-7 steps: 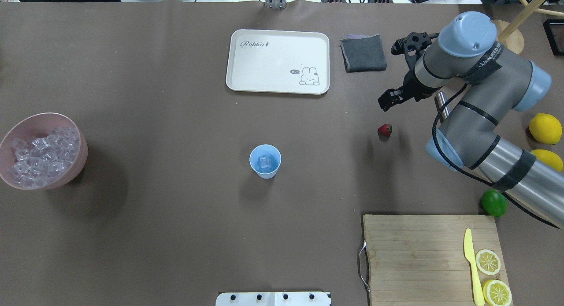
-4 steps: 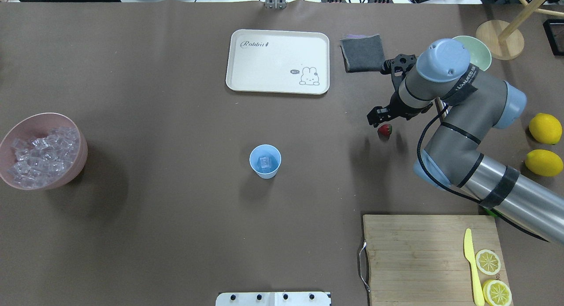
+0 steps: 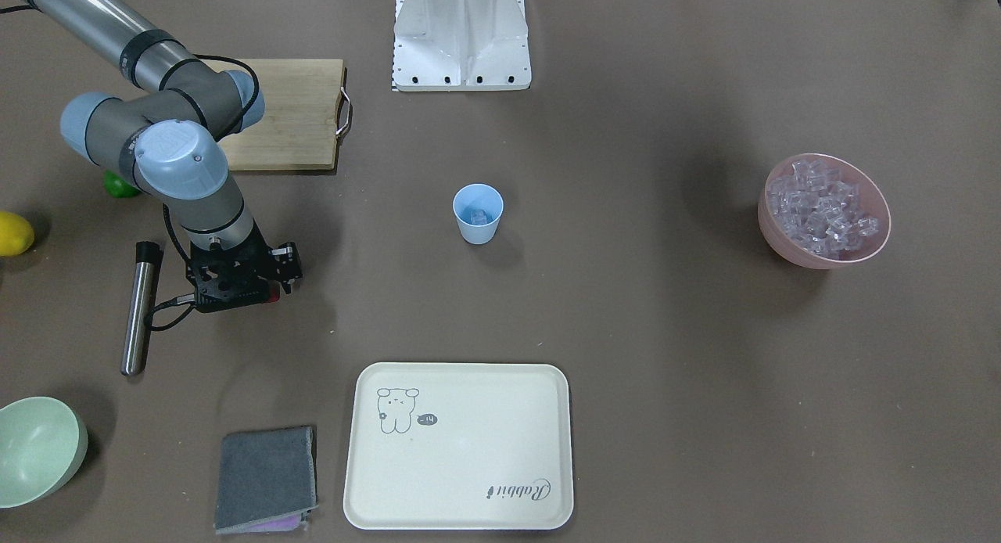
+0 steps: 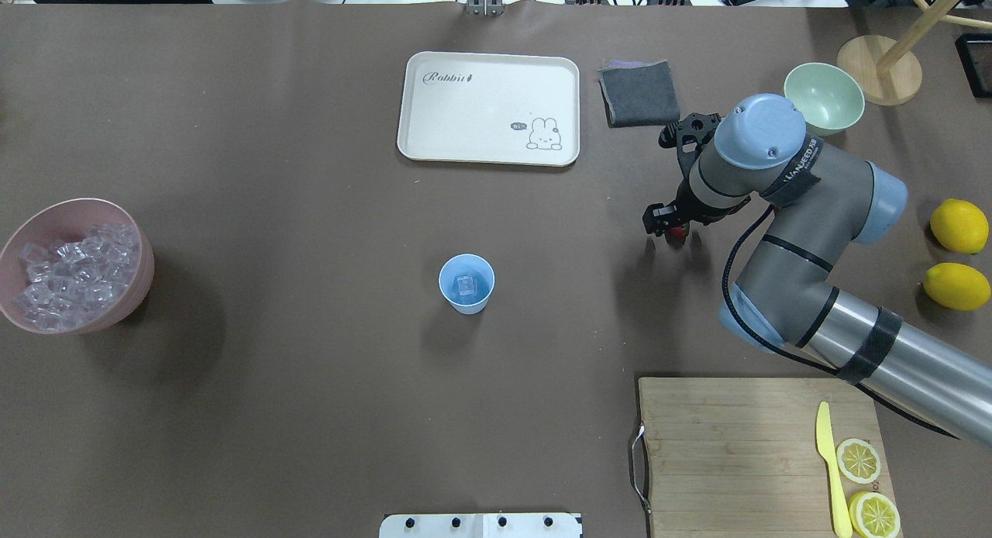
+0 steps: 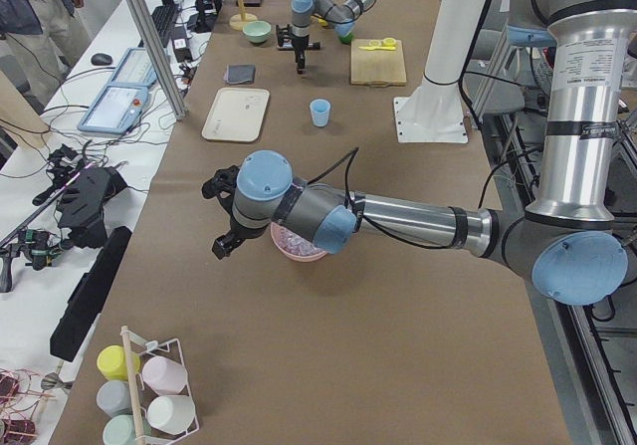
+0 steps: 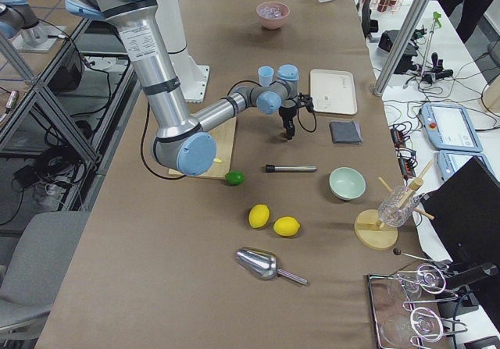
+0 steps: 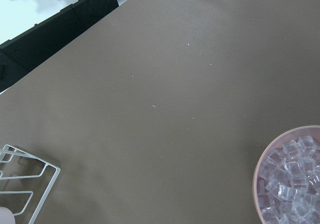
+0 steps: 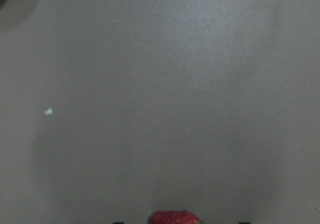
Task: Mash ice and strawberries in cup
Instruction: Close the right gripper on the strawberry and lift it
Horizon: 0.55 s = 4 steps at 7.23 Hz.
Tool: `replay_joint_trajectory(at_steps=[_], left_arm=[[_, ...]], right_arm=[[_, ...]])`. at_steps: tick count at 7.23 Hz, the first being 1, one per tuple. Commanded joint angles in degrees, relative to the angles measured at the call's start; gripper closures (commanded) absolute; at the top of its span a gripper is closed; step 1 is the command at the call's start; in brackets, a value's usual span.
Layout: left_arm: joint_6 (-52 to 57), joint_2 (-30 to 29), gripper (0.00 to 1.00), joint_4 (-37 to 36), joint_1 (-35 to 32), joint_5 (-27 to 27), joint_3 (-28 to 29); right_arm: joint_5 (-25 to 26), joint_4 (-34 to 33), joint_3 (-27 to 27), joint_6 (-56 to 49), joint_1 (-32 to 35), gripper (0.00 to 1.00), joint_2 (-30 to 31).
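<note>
The strawberry (image 4: 680,232) lies on the brown table right of centre, mostly covered by my right gripper (image 4: 668,222). That gripper is open and low over the berry. In the right wrist view the strawberry (image 8: 175,217) peeks in at the bottom edge between two dark fingertips set wide apart. The pale-blue cup (image 4: 466,284) stands upright mid-table with one ice cube (image 4: 465,287) inside. More ice fills the pink bowl (image 4: 116,313) at the far left. My left gripper (image 5: 224,241) hovers beside that bowl; I cannot tell whether it is open or shut.
A metal muddler (image 3: 139,308) lies close beside the right gripper. A cream tray (image 4: 488,108), a grey cloth (image 4: 638,93) and a pale-green bowl (image 4: 823,98) sit at the far side. A cutting board (image 4: 728,453), two lemons (image 4: 958,225) and a lime (image 3: 117,185) are near the right arm.
The right arm has swung toward me and leftward, bringing its gripper down onto the strawberry. The green bowl is now uncovered. The cup and ice bowl have not moved.
</note>
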<state>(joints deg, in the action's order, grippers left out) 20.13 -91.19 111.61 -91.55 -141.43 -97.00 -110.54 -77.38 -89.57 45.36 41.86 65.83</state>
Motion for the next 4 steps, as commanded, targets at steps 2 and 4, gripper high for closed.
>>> replay_joint_trajectory(at_steps=[2,4], left_arm=[[0.0,-0.04,0.03,0.01,-0.03,0.1,-0.03],[0.0,-0.04,0.03,-0.07,-0.03,0.45,-0.03]], right_arm=[[0.06,0.04,0.1,-0.19,-0.29,0.31,0.09],[-0.03,-0.05,0.19,-0.1,-0.38,0.52,0.09]])
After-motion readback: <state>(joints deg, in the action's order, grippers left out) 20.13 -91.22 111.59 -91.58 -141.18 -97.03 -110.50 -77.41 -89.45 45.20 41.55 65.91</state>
